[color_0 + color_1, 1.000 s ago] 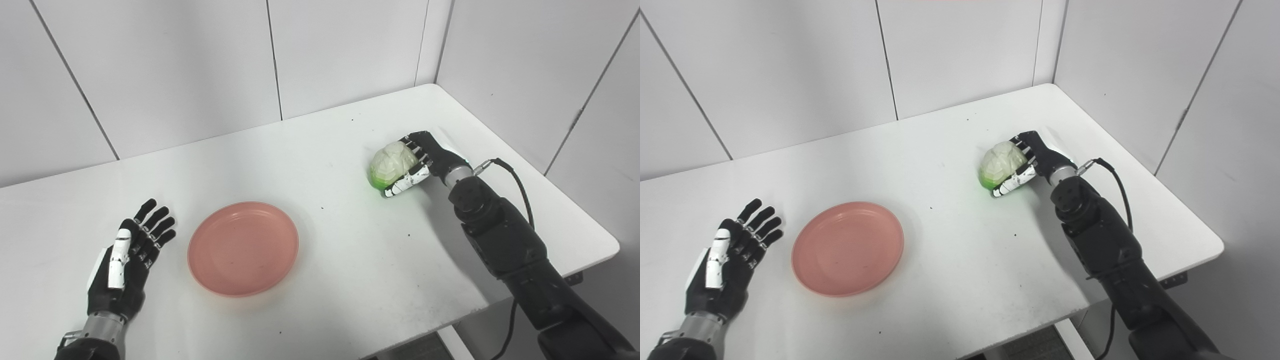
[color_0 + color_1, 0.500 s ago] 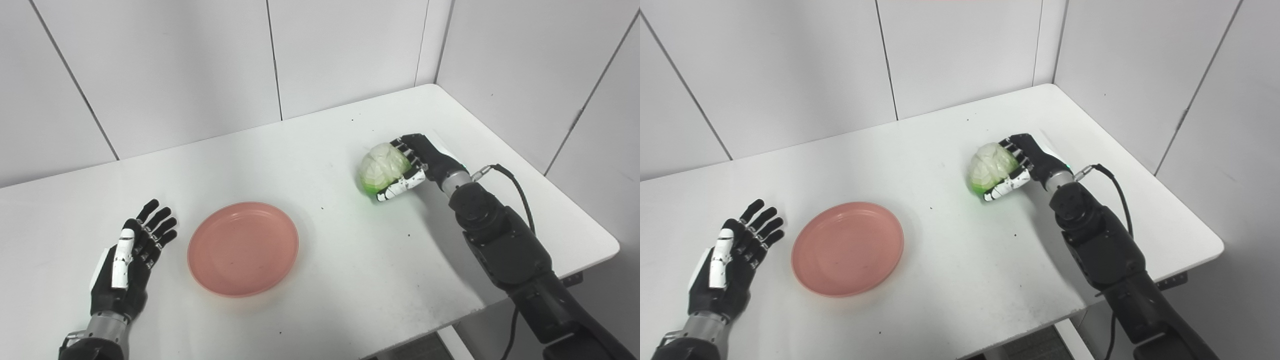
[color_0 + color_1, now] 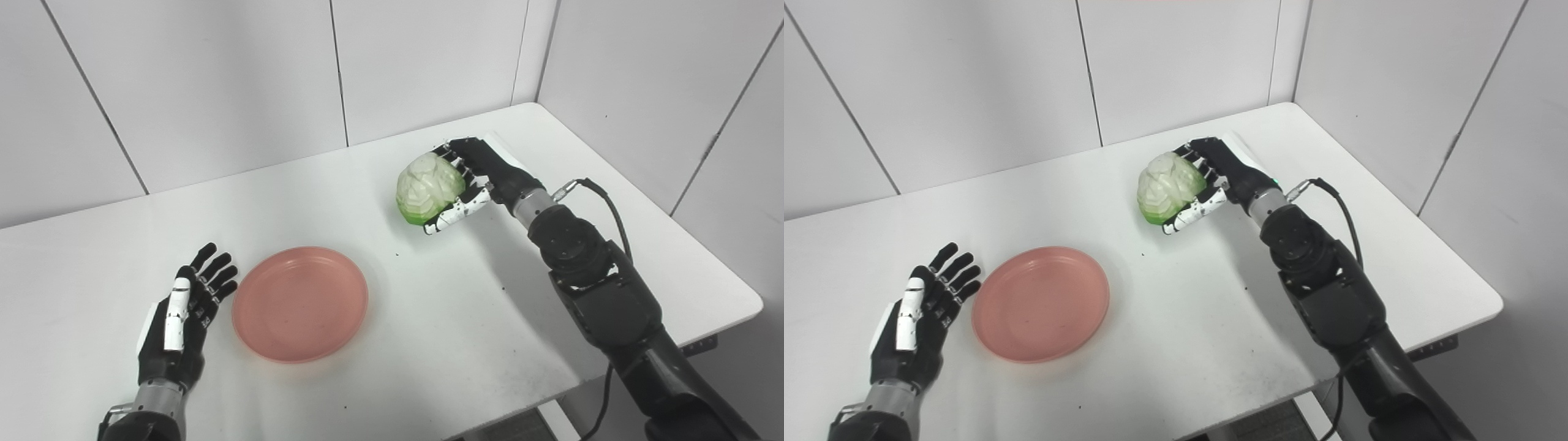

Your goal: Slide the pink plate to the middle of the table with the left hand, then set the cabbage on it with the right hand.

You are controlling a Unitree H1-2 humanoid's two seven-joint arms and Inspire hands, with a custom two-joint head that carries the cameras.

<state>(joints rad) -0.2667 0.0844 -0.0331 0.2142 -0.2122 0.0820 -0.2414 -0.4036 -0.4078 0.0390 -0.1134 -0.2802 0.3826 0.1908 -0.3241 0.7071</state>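
Your left hand [image 3: 177, 318] lies nearest you at the front left of the table [image 3: 429, 318], fingers spread and holding nothing, its fingertips just beside the left rim of the pink plate [image 3: 300, 303], which sits flat a little left of the table's middle. Farther back and to the right, your right hand [image 3: 474, 180] is wrapped around the cabbage [image 3: 427, 187], held clear above the tabletop, so the plate lies forward and to the left of it, and the carry has to come down toward you on that diagonal.
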